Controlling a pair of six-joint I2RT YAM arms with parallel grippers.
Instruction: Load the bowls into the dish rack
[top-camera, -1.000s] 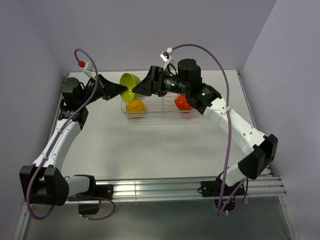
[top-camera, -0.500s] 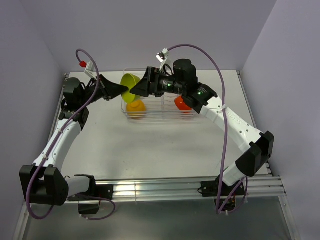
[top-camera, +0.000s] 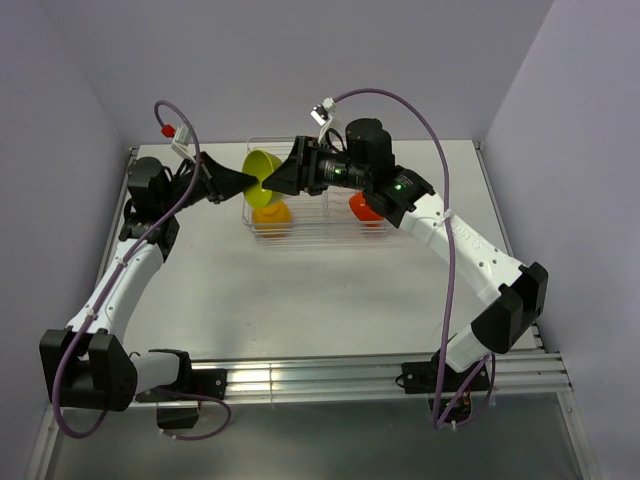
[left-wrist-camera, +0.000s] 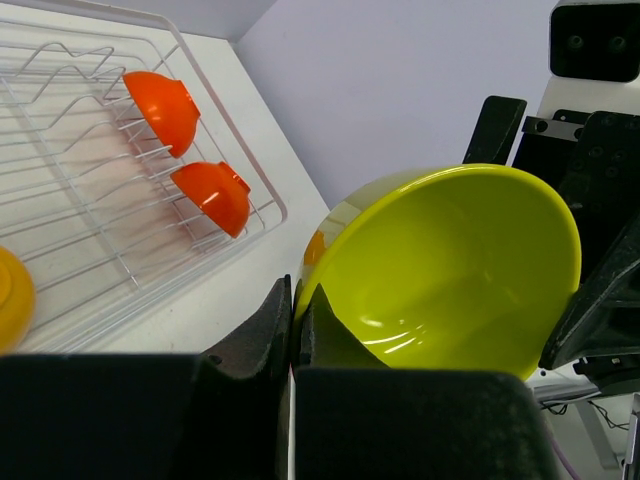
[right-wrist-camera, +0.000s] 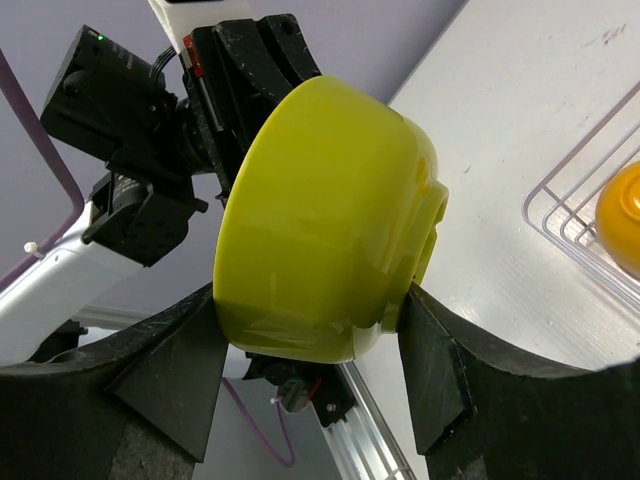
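Observation:
The yellow-green bowl (top-camera: 262, 165) hangs in the air between both grippers, above the left end of the clear dish rack (top-camera: 320, 232). My left gripper (top-camera: 252, 182) is shut on its rim, seen close in the left wrist view (left-wrist-camera: 297, 300), with the bowl's inside (left-wrist-camera: 450, 270) facing that camera. My right gripper (top-camera: 270, 180) straddles the bowl (right-wrist-camera: 320, 220) from rim to foot, a finger (right-wrist-camera: 430, 350) against each side. An orange-yellow bowl (top-camera: 271, 212) and red-orange bowls (left-wrist-camera: 165, 105) (left-wrist-camera: 212, 195) sit in the rack.
The rack (left-wrist-camera: 90, 250) lies at the back middle of the white table, close to the rear wall. Both arms reach over it and their purple cables loop above. The table's metal rail runs along the near edge.
My right gripper has closed in around the yellow-green bowl. The left gripper has kept its hold on the rim and barely moved.

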